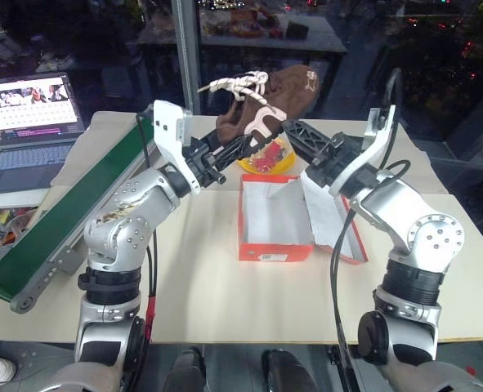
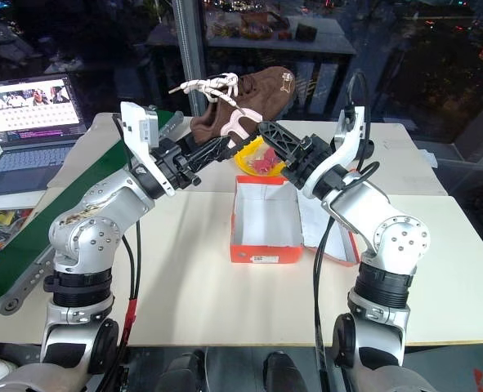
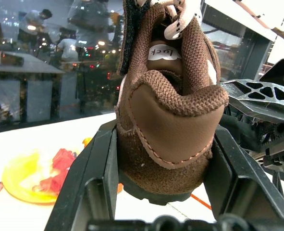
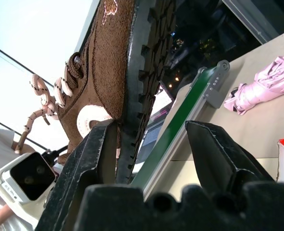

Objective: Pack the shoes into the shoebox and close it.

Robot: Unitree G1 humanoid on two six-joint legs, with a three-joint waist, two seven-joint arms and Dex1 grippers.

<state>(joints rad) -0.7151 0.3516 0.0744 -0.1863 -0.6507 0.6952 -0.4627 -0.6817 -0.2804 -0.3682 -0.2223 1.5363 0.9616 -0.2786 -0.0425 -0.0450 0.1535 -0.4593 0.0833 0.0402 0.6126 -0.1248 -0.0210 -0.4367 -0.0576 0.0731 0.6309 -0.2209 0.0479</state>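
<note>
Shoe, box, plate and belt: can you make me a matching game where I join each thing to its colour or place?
Things:
1. shoe
2. shoebox
3. plate
4. conveyor belt

Clues:
A. yellow, behind the box
B. long and green, on the robot's left side
C. brown, held up in the air by the left gripper
D. orange-red, open on the table

Pairs: 1-C, 2-D, 3-A, 4-B
</note>
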